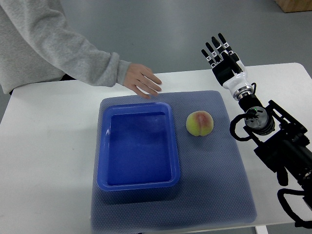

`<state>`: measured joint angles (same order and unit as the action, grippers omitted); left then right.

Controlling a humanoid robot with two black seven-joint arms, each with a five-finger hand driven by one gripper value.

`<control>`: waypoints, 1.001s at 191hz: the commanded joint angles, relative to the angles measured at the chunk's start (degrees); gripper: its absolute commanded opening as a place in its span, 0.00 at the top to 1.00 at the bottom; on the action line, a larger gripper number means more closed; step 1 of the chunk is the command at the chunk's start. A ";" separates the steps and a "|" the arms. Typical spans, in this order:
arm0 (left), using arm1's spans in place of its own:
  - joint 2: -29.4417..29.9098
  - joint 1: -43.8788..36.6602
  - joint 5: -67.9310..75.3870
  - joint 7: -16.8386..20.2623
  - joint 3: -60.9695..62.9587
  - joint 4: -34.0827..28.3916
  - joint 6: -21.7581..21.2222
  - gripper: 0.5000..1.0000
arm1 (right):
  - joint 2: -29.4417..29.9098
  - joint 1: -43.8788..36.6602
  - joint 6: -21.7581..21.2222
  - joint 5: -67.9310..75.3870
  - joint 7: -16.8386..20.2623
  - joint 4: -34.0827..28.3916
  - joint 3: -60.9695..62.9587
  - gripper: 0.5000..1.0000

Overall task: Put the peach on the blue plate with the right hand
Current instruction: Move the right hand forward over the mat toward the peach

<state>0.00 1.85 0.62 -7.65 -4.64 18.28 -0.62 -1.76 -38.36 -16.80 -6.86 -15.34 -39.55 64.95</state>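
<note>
Near the far edge of the white tabletop (44, 146), a person's hand (142, 81) in a grey sleeve rests just behind the deep blue rectangular plastic plate (139, 183), which sits empty on a blue-grey textured mat (214, 185). Just to the plate's right on the mat lies the round yellow-pink peach (199, 123), untouched. Toward the far right corner, the black-and-white robotic right hand (220, 52) hovers with fingers extended, holding nothing, well apart from the peach. Reaching, grasping and placing all appear yet to do.
</note>
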 commanded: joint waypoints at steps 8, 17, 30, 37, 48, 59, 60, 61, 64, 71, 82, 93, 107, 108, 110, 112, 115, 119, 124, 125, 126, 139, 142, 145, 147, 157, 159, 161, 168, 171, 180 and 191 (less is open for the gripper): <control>0.00 -0.01 0.00 0.00 -0.02 0.00 0.00 0.00 | 0.00 -0.13 -0.08 0.00 0.05 0.00 0.00 0.14; 0.00 -0.01 0.00 0.00 -0.02 0.00 0.00 0.00 | 0.00 -0.22 -0.17 0.00 0.05 0.00 0.00 0.14; 0.00 0.08 0.00 0.00 -0.02 0.00 -0.09 0.00 | 0.00 -0.22 -0.17 0.00 0.05 0.00 0.00 0.14; 0.00 0.08 -0.09 0.00 -0.02 0.00 0.00 0.00 | -0.09 -0.22 -0.17 0.00 0.05 -0.17 0.00 0.14; 0.00 0.08 0.00 0.00 -0.02 0.00 -0.09 0.00 | -0.09 -0.22 -0.26 0.00 0.05 -0.26 -0.09 0.14; 0.00 -0.01 0.00 0.00 -0.02 0.00 -0.09 0.00 | -0.18 -0.48 -0.26 -0.26 0.22 -0.53 -0.35 0.14; 0.00 -0.01 0.00 0.00 -0.02 0.00 -0.09 0.00 | -0.18 -0.48 -0.26 -0.26 0.23 -0.53 -0.35 0.14; 0.00 -0.01 0.00 0.00 -0.02 0.00 0.00 0.00 | -0.18 -0.57 -0.26 -0.35 0.23 -0.53 -0.52 0.14; 0.00 -0.01 0.00 0.00 -0.02 0.00 -0.09 0.00 | -0.18 -0.66 -0.34 -0.52 0.23 -0.53 -0.79 0.14; 0.00 -0.01 0.00 0.00 -0.02 0.00 -0.09 0.00 | -0.18 -0.66 -0.34 -0.52 0.23 -0.53 -0.79 0.14; 0.00 0.08 0.00 0.00 -0.02 0.00 0.00 0.00 | -1.06 -2.50 -0.52 -2.55 0.23 -0.70 -4.83 0.14; 0.00 -0.01 0.00 0.00 -0.02 0.00 0.00 0.00 | -2.19 -3.91 -0.61 -2.90 0.49 -0.79 -6.59 0.14; 0.00 0.08 0.00 0.00 -0.02 0.00 0.00 0.00 | -5.01 -5.75 -0.87 -4.83 0.49 -0.96 -10.36 0.14; 0.00 0.08 0.00 0.00 -0.02 0.00 0.00 0.00 | -5.01 -5.76 -0.87 -4.83 0.49 -0.96 -10.37 0.14; 0.00 -0.01 0.00 0.00 -0.02 0.00 0.00 0.00 | -5.45 -6.11 -0.87 -5.27 0.58 -1.05 -11.07 0.14; 0.00 -0.01 0.00 0.00 -0.02 0.00 0.00 0.00 | -5.80 -6.37 -0.87 -5.79 0.49 -1.14 -11.77 0.14; 0.00 0.08 0.00 0.00 -0.02 0.00 0.00 0.00 | -6.24 -6.64 -0.87 -6.41 0.49 -1.32 -12.57 0.14; 0.00 -0.01 0.00 0.00 -0.02 0.00 0.00 0.00 | -7.12 -7.43 -0.78 -7.64 0.58 -1.58 -14.15 0.14; 0.00 -0.01 0.00 0.00 -0.02 0.00 0.00 0.00 | -8.43 -8.74 -0.87 -9.66 0.93 -1.93 -16.51 0.14; 0.00 -0.01 0.00 0.00 -0.02 0.00 0.00 0.00 | -8.44 -8.74 -0.87 -9.67 0.93 -1.93 -16.52 0.14; 0.00 -0.01 0.00 0.00 -0.02 0.00 0.00 0.00 | -8.87 -9.18 -0.87 -10.36 1.10 -2.02 -17.39 0.14; 0.00 0.08 0.00 0.00 -0.02 0.00 0.00 0.00 | -11.34 -12.17 -0.96 -14.68 2.25 -2.20 -22.15 0.14; 0.00 0.08 0.09 0.00 -0.02 0.09 0.09 0.00 | -12.21 -13.22 -1.13 -16.25 2.60 -2.20 -23.72 0.14; 0.00 0.08 0.09 0.00 -0.02 0.09 0.00 0.00 | -12.66 -13.84 -1.22 -17.05 2.77 -2.20 -24.43 0.14; 0.00 0.08 0.09 0.00 -0.02 0.09 0.09 0.00 | -13.10 -14.37 -1.31 -17.84 3.04 -2.20 -25.22 0.14; 0.00 0.08 0.09 0.00 -0.02 0.09 0.09 0.00 | -14.68 -16.83 -2.10 -21.44 3.83 -2.28 -28.39 0.14; 0.00 0.08 0.09 0.00 -0.02 0.09 0.09 0.00 | -14.68 -16.83 -2.10 -21.44 3.83 -2.28 -28.39 0.14; 0.00 0.08 0.09 0.00 -0.02 0.09 0.09 0.00 | -14.68 -16.83 -2.10 -21.44 3.83 -2.28 -28.39 0.14; 0.00 0.08 0.09 0.00 -0.02 0.44 0.09 0.00 | -17.14 -20.79 -4.47 -27.51 5.32 -2.28 -33.92 0.14; 0.00 0.08 0.09 0.00 -0.02 0.53 0.09 0.00 | -17.84 -22.10 -5.44 -29.43 5.94 -2.37 -35.76 0.14; 0.00 0.08 0.09 0.00 -0.02 0.62 0.09 0.00 | -18.46 -23.42 -6.58 -31.46 6.64 -2.55 -37.79 0.14; 0.00 0.08 0.09 0.00 -0.02 0.62 0.09 0.00 | -21.01 -27.82 -9.84 -38.14 9.63 -5.54 -44.91 0.14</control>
<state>0.00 1.94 0.68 -7.65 -4.66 18.78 -0.52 -19.15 -59.91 -22.07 -35.40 -9.55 -42.02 29.93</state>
